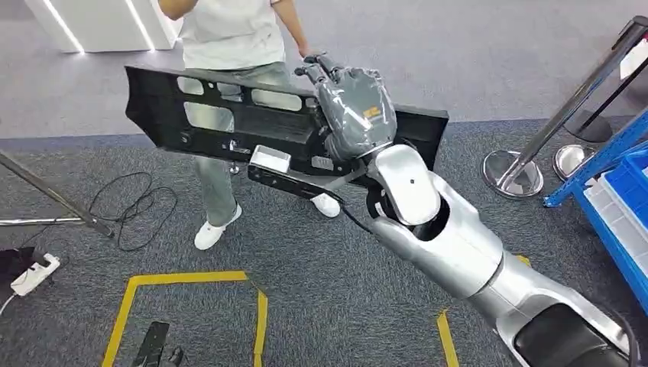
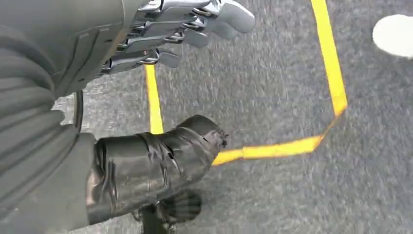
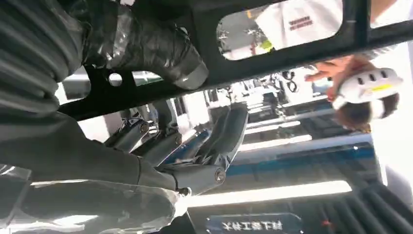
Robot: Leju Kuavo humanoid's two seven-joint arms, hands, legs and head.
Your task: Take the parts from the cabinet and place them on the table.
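Observation:
A long black plastic part (image 1: 214,115) with several cut-outs hangs level in the air in the head view. My right hand (image 1: 355,107) grips it near its right end, with the fingers curled over the top edge. In the right wrist view the thumb (image 3: 160,48) lies across a bar of the part (image 3: 292,53) and the darker fingers (image 3: 195,141) curl on the other side. My left hand (image 2: 97,48) hangs over the carpet holding nothing, its silver fingers (image 2: 190,24) apart from the taped thumb (image 2: 156,156).
A person (image 1: 229,30) in a light shirt stands just behind the part. A stanchion base (image 1: 513,172) and a blue rack with bins (image 1: 619,199) are at the right. Yellow floor tape (image 1: 191,279), a cable (image 1: 130,206) and a power strip (image 1: 34,274) lie at the left.

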